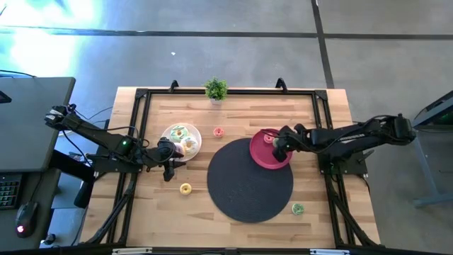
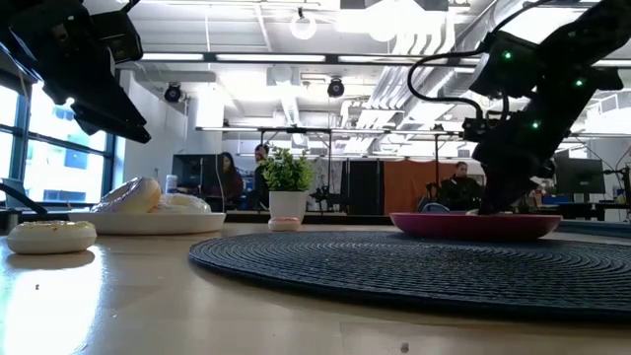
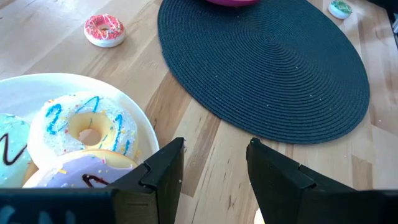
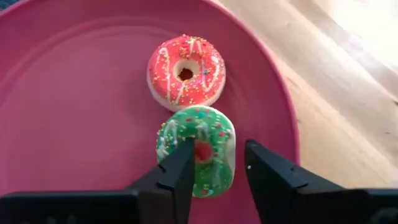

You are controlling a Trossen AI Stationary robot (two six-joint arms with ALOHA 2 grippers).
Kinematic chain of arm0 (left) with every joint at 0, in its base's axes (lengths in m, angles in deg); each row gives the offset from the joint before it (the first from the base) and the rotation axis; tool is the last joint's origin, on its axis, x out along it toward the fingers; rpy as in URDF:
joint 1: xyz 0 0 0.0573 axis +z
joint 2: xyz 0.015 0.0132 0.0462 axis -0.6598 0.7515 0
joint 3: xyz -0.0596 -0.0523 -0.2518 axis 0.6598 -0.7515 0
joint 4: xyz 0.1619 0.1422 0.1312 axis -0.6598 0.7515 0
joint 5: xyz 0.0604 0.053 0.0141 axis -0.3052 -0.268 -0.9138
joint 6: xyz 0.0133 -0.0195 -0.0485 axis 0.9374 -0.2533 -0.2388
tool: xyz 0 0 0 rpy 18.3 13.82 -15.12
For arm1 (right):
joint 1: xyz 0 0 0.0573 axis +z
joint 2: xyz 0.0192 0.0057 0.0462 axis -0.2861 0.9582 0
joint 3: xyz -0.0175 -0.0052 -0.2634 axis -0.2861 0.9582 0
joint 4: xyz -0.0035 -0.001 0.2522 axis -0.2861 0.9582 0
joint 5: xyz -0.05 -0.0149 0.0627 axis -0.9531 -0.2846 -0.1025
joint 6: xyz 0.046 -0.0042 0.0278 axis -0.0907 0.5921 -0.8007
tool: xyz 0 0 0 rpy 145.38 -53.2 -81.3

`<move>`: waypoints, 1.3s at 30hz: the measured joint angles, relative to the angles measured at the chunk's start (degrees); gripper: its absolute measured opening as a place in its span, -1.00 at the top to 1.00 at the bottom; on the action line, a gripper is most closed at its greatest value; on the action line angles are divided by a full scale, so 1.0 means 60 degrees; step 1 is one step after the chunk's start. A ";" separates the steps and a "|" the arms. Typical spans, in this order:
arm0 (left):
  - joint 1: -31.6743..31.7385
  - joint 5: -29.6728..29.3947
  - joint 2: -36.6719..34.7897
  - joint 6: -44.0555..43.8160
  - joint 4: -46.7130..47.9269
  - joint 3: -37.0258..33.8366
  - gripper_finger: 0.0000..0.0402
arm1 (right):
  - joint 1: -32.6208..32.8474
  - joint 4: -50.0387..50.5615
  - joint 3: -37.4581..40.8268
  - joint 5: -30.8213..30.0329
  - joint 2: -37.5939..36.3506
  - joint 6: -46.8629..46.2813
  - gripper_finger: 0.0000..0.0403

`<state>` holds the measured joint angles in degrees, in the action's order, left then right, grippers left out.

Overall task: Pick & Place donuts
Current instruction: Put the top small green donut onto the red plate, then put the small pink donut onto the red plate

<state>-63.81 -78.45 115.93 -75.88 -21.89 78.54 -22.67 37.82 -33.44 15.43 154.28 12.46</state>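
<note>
Donuts partly sorted: 2 on the pink-red plate, several on the white plate, 3 loose on the desk.

Donuts on the round pink-red plate (image 4: 56, 112) are a red sprinkled ring (image 4: 186, 72) and, touching it, a green sprinkled ring (image 4: 198, 149); the right gripper (image 4: 216, 171) hangs just over the green one, jaws spread to either side of it and not pinching, so I judge it just set down or about to be taken. At least 3 pale frosted rings (image 3: 87, 130) lie on the round white plate (image 3: 37, 87). Left to move: a yellow ring (image 1: 185, 188), a pink ring (image 1: 218, 132) and a green ring (image 1: 297, 208) on the wooden desk (image 1: 141, 212). The left gripper (image 3: 214, 162) hovers beside the white plate's edge, jaws spread and empty.
</note>
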 joint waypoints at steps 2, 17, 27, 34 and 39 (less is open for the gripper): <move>0.0000 0.0000 0.0000 0.0000 0.0000 0.0000 0.16 | 0.0003 -0.0042 0.0000 0.0160 -0.0010 -0.0010 0.28; 0.0000 -0.0011 0.0000 0.0001 0.0000 0.0000 0.16 | 0.0064 0.1502 -0.1988 0.0316 -0.0018 0.0836 -0.09; 0.0000 -0.0155 0.0004 -0.0012 -0.0166 0.0000 0.16 | 0.1484 0.0838 -0.2731 0.1233 -0.0018 0.0885 -0.05; 0.0004 -0.1618 0.0004 0.0008 -0.0436 0.0000 0.16 | 0.3381 0.0512 -0.2743 0.2348 -0.0018 -0.0687 -0.02; 0.0011 -0.2381 0.0392 0.1480 -0.2334 0.0000 0.16 | 0.4596 0.0638 -0.2743 0.2038 -0.0018 -0.1533 -0.01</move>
<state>-63.74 -92.74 118.28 -67.00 -35.90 78.54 4.91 41.65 -49.90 27.66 154.18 3.27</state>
